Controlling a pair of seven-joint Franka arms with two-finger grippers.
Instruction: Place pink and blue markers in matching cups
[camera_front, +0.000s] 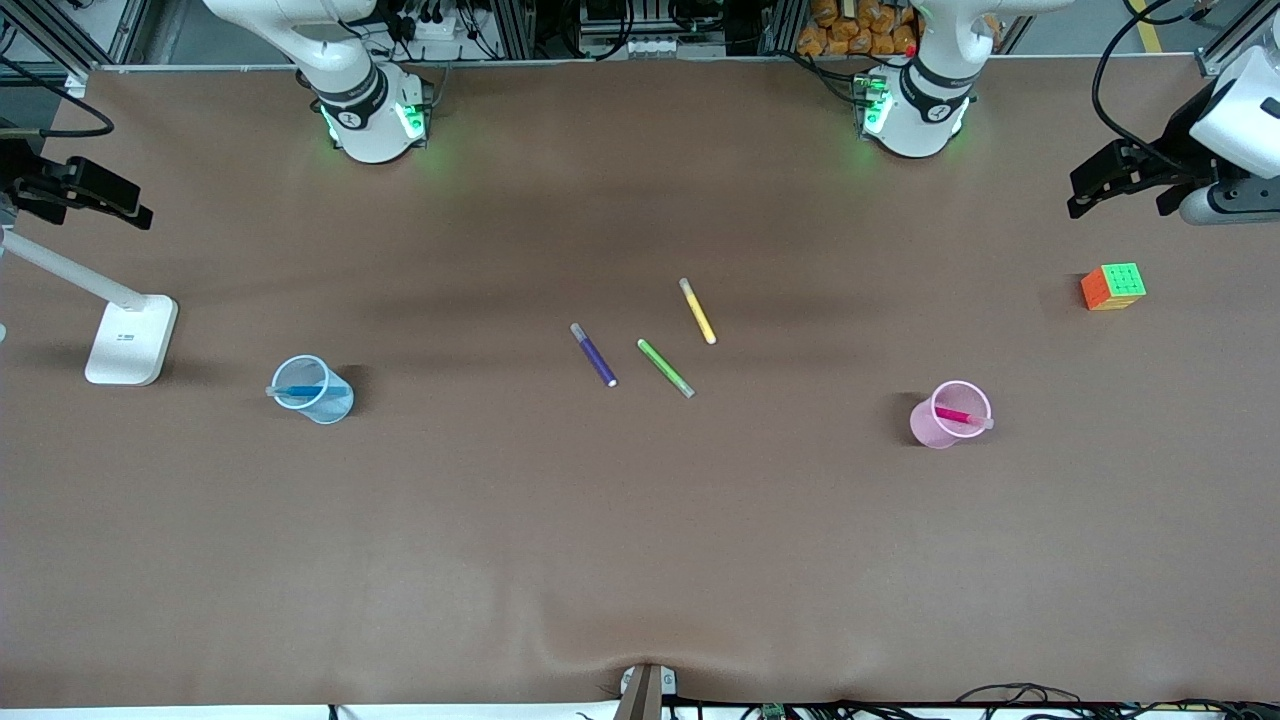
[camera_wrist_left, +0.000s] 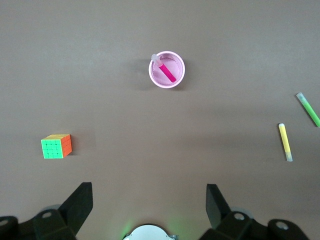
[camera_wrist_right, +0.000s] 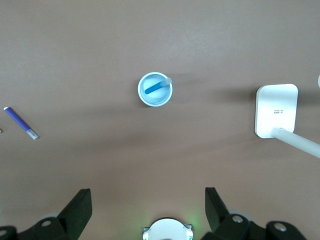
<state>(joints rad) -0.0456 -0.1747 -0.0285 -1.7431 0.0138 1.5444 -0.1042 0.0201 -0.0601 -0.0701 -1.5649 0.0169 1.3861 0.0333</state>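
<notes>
Two markers already sit in their cups, so the sorting looks done. Starting at the right arm's end of the table, the right gripper (camera_front: 85, 190) hangs high over the table edge with its fingers (camera_wrist_right: 80, 207) spread apart and nothing between them; that arm waits. A white lamp base (camera_front: 130, 340) stands below it near the same edge. Next comes the blue cup (camera_front: 318, 392), upright, with the blue marker (camera_front: 305, 391) leaning inside it, grey cap resting on the rim.

Mid-table lie three spare markers, apart from each other: a purple marker (camera_front: 594, 355), a green marker (camera_front: 666, 368) and a yellow marker (camera_front: 698, 311), the yellow one nearest the robots' bases.

Toward the left arm's end stands the pink cup (camera_front: 948, 416), upright, holding the pink marker (camera_front: 960, 416) aslant, cap over the rim. A colour cube (camera_front: 1113, 287) sits near that end's edge, closer to the bases than the cup. The left gripper (camera_front: 1125, 180) hangs over that edge, fingers (camera_wrist_left: 80, 205) wide apart and empty; that arm waits too.

Both markers look light, stiff and smooth, likely to roll if dropped. Were either to need lifting, the mid-barrel would be the safest hold. The thin plastic cups look easy to tip, so any nudge at the jutting caps could topple them.
</notes>
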